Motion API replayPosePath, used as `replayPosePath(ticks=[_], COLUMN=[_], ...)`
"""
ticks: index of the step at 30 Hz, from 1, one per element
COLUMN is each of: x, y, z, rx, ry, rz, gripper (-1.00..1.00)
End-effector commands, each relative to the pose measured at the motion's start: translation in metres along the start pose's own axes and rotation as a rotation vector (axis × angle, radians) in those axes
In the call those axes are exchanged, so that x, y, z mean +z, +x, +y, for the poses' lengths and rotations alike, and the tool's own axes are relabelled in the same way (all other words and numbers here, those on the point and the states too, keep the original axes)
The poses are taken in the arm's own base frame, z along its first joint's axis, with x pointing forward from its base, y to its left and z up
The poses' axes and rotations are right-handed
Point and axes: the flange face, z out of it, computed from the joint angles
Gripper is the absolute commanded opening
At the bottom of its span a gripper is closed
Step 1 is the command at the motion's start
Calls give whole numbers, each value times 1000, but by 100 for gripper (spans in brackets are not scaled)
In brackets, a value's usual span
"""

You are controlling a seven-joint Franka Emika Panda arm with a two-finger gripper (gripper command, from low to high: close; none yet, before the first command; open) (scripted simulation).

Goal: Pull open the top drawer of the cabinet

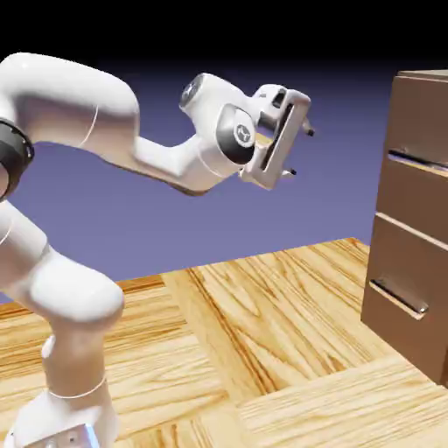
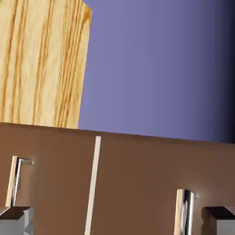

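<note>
We see the jaws standing wide open with nothing between them, well apart from the cabinet (image 1: pixel 411 192). In the exterior view, the top drawer (image 1: pixel 429 118) lies to the right of the jaws, across a gap of blue-violet backdrop (image 1: pixel 341 201), and its handle (image 1: pixel 418 161) sits slightly lower in the picture than the upper of our two fingertips (image 1: pixel 309 132). The hand is tilted, with its two fingers pointing toward the exterior view's right.

In the hand view, we look onto the drawer fronts turned sideways. The top drawer fills the lower right part, and its handle shows between the two fingertips, much nearer the one on the picture's right. The lower drawer (image 2: pixel 50 183) is on the left, past a pale seam (image 2: pixel 93 183), with its own handle (image 2: pixel 14 181) just above the left fingertip. We see neither handle gripped.

The top drawer is shut, its front in line with the lower one. That front is flat, plain and brown, and we see a silver bar handle running level across it in the exterior view, glossy, with bright and dark streaks. The picture's right edge cuts the cabinet off, so we cannot see the whole front. The cabinet stands on the light, wood-patterned tabletop (image 1: pixel 262 306).
</note>
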Motion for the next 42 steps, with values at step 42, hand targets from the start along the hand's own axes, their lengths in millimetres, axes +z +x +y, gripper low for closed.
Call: replayPosePath(ticks=[42], x=[184], y=[-88], z=[56], rx=[-2768], ry=[-297], rz=[-625], gripper=[0])
